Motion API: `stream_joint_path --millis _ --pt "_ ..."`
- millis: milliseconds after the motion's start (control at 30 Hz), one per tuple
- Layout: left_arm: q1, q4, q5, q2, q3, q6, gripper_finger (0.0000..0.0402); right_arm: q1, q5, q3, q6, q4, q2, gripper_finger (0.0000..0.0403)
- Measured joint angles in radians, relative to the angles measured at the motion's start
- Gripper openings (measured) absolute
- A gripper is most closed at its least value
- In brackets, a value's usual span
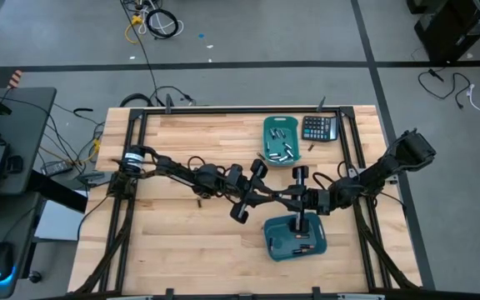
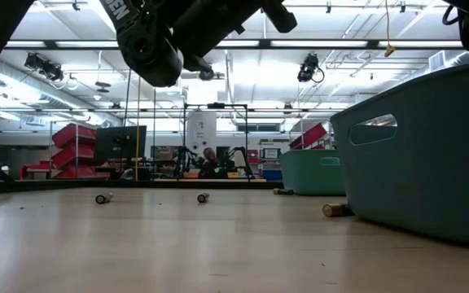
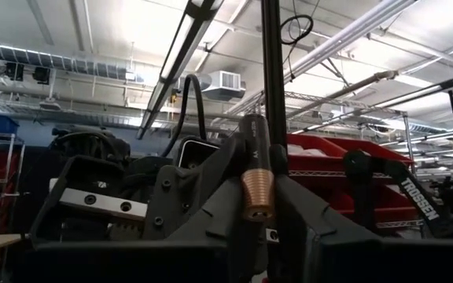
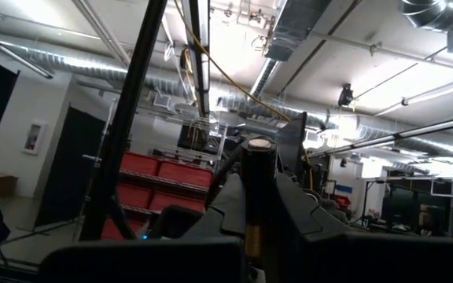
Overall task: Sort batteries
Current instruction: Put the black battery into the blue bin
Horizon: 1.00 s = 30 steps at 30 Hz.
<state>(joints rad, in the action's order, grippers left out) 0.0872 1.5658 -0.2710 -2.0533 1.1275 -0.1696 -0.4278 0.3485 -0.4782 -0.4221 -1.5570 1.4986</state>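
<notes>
Wooden table (image 1: pixel 182 250) | teal bins (image 1: pixel 280 137): 2 | both pincers clenched on the same battery (image 3: pixel 256 185)

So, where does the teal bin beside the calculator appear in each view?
High view: far teal bin, upper middle, left of the calculator.
Low view: small, right of centre, far back.
Left wrist view: not in it.
Right wrist view: not in it.
Shared landmark: the near teal bin, lower middle from above, large at the right in the low view.

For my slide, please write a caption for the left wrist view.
Left pincer pointing toward the ceiling, its fingers closed on a battery with a copper-coloured band.
</notes>
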Motion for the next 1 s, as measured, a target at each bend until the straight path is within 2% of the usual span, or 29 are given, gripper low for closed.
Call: stream_joint_path --millis 133,367,533,867,1000 --pt "0.000 0.000 -0.004 0.000 0.000 0.000 0.0035 0.000 -0.004 0.000 0.001 0.004 0.000 0.0025" --pt "0.000 0.000 -0.008 -0.001 -0.004 0.000 0.0035 -0.006 -0.002 0.000 0.002 0.010 0.000 0.0090" --pt "0.002 0.001 -0.001 -0.001 -0.019 0.000 0.0037 -0.026 0.018 0.000 0.001 0.025 0.002 0.0110" --pt "-0.009 0.001 0.028 0.000 -0.019 -0.004 0.0037 -0.095 0.257 0.002 0.001 0.024 0.001 0.0125" --pt "-0.026 0.002 0.032 0.000 -0.019 -0.026 0.0038 -0.148 0.446 0.002 -0.036 0.014 -0.019 0.0143"
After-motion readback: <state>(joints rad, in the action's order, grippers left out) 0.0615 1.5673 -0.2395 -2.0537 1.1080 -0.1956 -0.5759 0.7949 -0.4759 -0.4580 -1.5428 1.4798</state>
